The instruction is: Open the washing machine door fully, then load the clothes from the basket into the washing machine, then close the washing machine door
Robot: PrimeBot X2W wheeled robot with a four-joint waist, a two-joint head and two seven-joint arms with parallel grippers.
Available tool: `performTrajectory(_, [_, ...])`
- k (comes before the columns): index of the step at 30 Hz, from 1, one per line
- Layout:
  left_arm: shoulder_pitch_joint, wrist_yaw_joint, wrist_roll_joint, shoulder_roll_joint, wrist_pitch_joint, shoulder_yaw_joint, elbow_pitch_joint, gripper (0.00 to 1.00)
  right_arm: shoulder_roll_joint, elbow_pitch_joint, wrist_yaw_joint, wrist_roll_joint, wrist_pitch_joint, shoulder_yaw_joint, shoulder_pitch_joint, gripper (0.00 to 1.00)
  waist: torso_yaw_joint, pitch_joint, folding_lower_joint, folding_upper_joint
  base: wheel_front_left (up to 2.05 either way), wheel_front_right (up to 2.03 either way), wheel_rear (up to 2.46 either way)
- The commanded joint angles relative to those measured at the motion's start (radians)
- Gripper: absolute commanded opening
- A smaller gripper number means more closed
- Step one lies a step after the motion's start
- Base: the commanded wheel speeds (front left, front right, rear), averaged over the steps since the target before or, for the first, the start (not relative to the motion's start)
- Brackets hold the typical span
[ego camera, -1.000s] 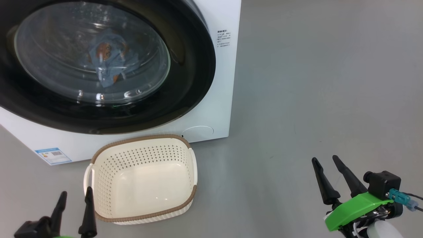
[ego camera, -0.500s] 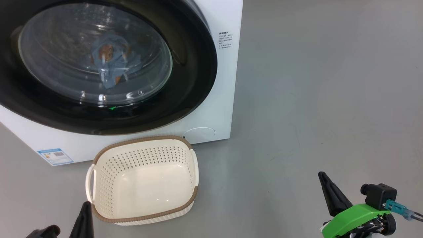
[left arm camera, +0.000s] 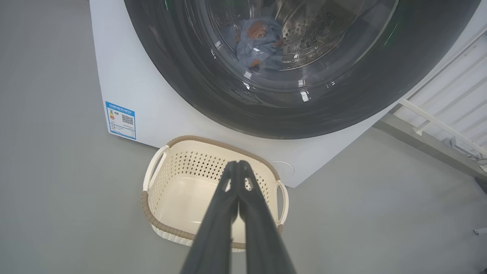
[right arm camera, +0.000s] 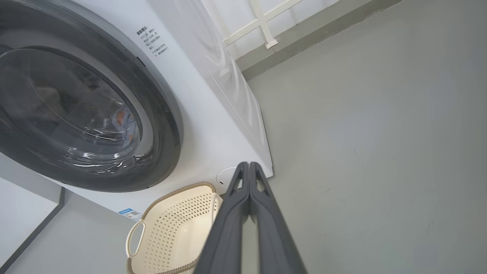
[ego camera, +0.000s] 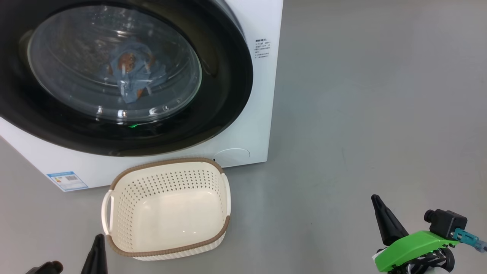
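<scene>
- left pincer (left arm camera: 237, 164): fingers pressed together, empty, just beside the near-left corner of the basket (ego camera: 167, 161). A low swing could clip it.
- blue label (ego camera: 67, 180) on the near-left corner of the washing machine (ego camera: 262, 114): QR code, text too small to read.
- basket empty. The clothes (ego camera: 131, 76) sit in the drum behind the washing machine door (ego camera: 228, 76), which looks shut. Can't confirm the latch, so it may pop open.
- black print (ego camera: 262, 47) right of the door: illegible.
- right pincer (right arm camera: 248, 164): closed, empty, over bare floor.
</scene>
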Motion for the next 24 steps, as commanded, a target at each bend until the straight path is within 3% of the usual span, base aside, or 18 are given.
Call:
performTrajectory(1, [-0.035, 0.0, -0.032, 0.013, 0.007, 0.018, -0.022, 0.0, -0.003, -0.032, 0.0, 0.035, 0.009, -0.009, -0.01, 0.0, 0.002, -0.002, -0.0001, 0.0, 0.0, 0.0, 0.0])
performTrajectory(24, [-0.054, -0.001, -0.252, 0.002, 0.072, 0.036, -0.029, 0.0, 0.023, -0.066, 0.001, 0.233, 0.073, -0.055, 0.001, 0.0, 0.016, -0.02, -0.0002, 0.0, 0.0, 0.0, 0.0])
